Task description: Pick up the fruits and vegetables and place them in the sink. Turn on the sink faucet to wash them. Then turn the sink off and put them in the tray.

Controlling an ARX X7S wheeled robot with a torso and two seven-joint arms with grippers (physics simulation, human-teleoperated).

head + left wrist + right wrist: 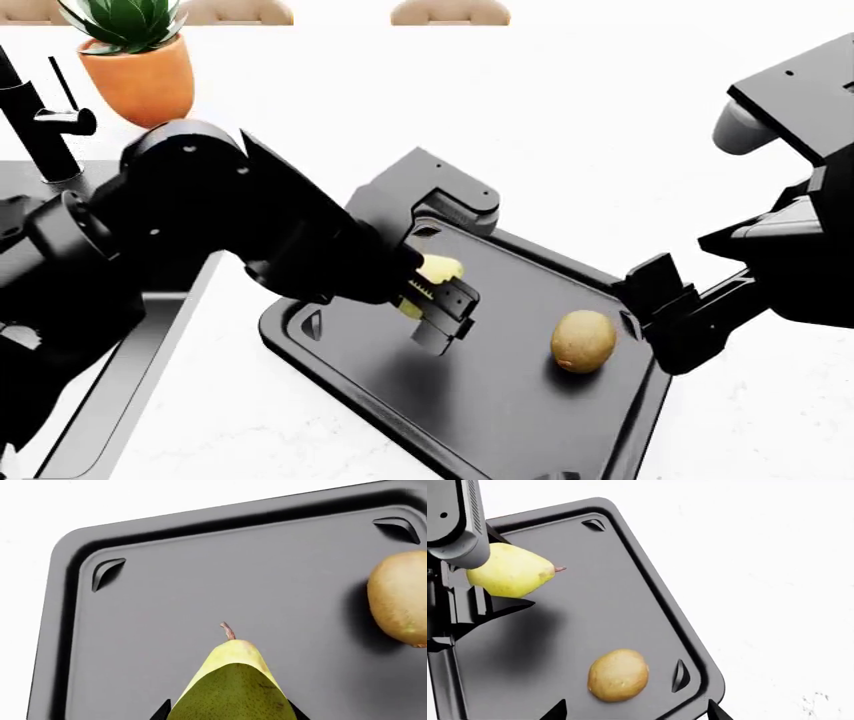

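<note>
My left gripper is shut on the yellow-green pear, which hangs a little above the floor of the black tray. The pear's stem points out past the fingertips. The pear casts a shadow on the tray below it. The brown kiwi-like fruit lies on the tray near its right side. My right gripper is open, just beside that brown fruit and apart from it. The black faucet stands at the far left behind the sink.
An orange plant pot with a green plant stands at the back left near the faucet. The tray lies on a white counter, with the sink's grey rim close to the tray's left corner.
</note>
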